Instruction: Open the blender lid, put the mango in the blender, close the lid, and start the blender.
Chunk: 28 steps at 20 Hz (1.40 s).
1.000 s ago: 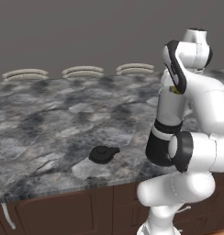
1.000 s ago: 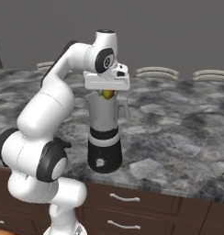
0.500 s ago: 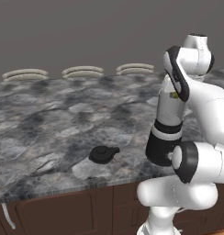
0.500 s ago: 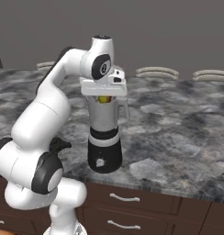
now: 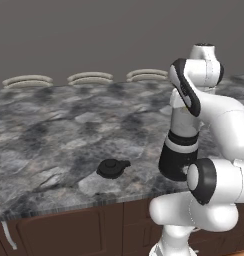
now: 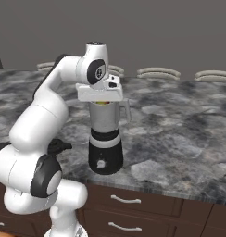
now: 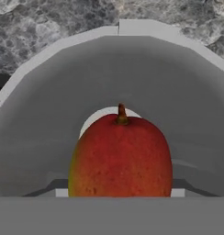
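One fruit: mango (image 7: 120, 156), red with a yellow-green edge and a short stem, directly under the pincer, framed by the jar's open mouth.
Pincer: gripper (image 6: 102, 100) sits right over the jar top; finger tips hidden, but the fruit sits between them, so it reads as clamped on the mango.
Jar: blender (image 6: 105, 139) straight below the pincer, upright on the marbled counter (image 6: 179, 134), black base near the front edge.
Cap: blender lid (image 5: 112, 168) flat on the counter, well apart to the pincer's left, tab pointing toward the base.
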Available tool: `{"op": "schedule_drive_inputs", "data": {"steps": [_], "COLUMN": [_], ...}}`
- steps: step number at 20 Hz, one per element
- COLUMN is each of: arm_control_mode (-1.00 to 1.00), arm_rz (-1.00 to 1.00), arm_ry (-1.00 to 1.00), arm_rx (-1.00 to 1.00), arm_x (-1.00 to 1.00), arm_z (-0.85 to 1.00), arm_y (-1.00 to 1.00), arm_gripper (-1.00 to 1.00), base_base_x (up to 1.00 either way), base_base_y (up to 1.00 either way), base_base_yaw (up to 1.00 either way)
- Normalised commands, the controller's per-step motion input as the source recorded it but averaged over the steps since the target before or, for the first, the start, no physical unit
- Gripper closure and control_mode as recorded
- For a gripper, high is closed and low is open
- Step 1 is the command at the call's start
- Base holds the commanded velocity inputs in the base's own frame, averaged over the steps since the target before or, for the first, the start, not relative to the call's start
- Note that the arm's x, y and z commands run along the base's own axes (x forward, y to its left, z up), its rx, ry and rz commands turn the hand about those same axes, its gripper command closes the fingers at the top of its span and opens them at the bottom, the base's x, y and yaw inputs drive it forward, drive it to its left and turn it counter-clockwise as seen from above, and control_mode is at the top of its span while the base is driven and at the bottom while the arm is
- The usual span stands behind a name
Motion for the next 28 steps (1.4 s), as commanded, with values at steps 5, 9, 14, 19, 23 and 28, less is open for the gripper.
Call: {"op": "schedule_drive_inputs", "data": {"steps": [5, 9, 14, 19, 23, 28], "arm_control_mode": [-1.0, -1.0, -1.0, -1.0, -1.0, -1.0], "arm_rz": [0.0, 0.0, 0.0, 0.0, 0.0, 0.01], "arm_ry": [0.0, 0.0, 0.0, -0.04, -0.04, 0.0], "arm_rx": [0.0, 0.0, 0.0, 0.0, 0.0, -0.01], "arm_x": [-0.04, 0.0, 0.0, -0.06, -0.62, -0.77], "arm_z": [0.0, 0.06, 0.4, 0.73, 0.25, -0.07], "arm_y": [0.0, -0.04, 0.0, 0.0, 0.2, 0.66], "arm_gripper": [-1.0, -1.0, -1.0, -1.0, -1.0, -1.0], "base_base_x": [0.0, 0.0, 0.0, 0.0, 0.0, 0.0], "base_base_y": [0.0, 0.0, 0.0, 0.0, 0.0, 0.0], "base_base_yaw": [0.0, 0.0, 0.0, 0.0, 0.0, 0.0]}}
